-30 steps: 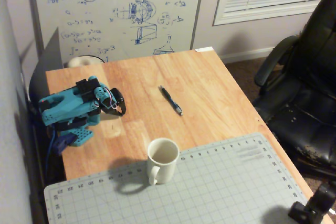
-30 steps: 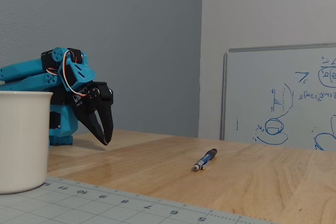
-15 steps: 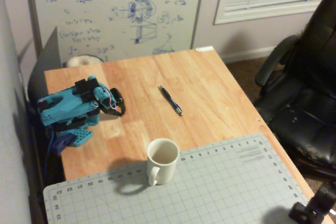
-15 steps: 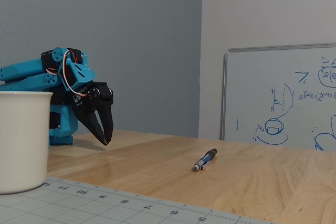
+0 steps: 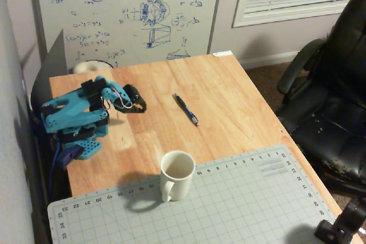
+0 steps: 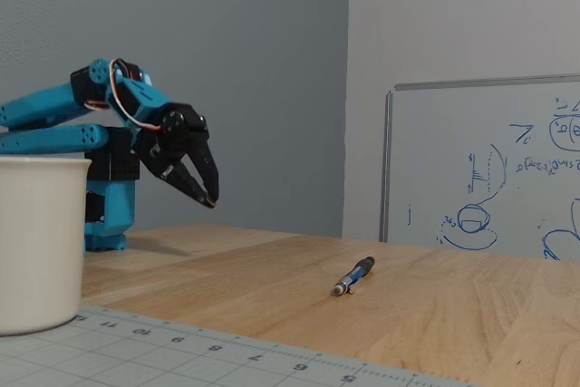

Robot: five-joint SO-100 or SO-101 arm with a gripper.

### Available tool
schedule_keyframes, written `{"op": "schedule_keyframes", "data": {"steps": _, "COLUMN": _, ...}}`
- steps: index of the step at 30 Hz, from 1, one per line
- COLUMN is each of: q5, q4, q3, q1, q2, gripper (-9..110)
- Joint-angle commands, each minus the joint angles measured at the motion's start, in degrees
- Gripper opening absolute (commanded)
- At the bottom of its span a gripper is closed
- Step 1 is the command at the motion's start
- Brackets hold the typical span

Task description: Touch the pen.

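Observation:
The pen (image 5: 186,109) is slim, dark blue-black with a silvery tip, and lies flat on the wooden table (image 5: 229,95), right of the arm in a fixed view. It also shows in the low fixed view (image 6: 353,275). My gripper (image 5: 139,107) is black, on a folded blue arm, and hangs above the table well left of the pen, not touching it. In the low fixed view the gripper (image 6: 208,198) points down and to the right, with its fingers close together and nothing between them.
A white mug (image 5: 175,175) stands on a grey cutting mat (image 5: 240,204) at the front; it also shows at the left edge (image 6: 36,242). A whiteboard (image 5: 126,10) leans at the back. A black office chair (image 5: 331,101) stands at the right.

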Motion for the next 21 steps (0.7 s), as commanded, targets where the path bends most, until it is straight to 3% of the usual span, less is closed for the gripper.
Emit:
{"op": "schedule_keyframes", "data": {"steps": 1, "q5": -0.4, "q4": -1.8, "q3": -14.5, "q1": -2.3, "q2": -13.5, "gripper": 1}}
{"op": "schedule_keyframes", "data": {"steps": 14, "q5": -0.4, "q4": -14.8, "q3": -50.8, "q1": -7.9, "q2": -65.4, "gripper": 1}}
{"op": "schedule_keyframes", "data": {"steps": 21, "q5": -0.4, "q4": -16.3, "q3": -64.2, "q1": -7.2, "q2": -82.6, "gripper": 1}}
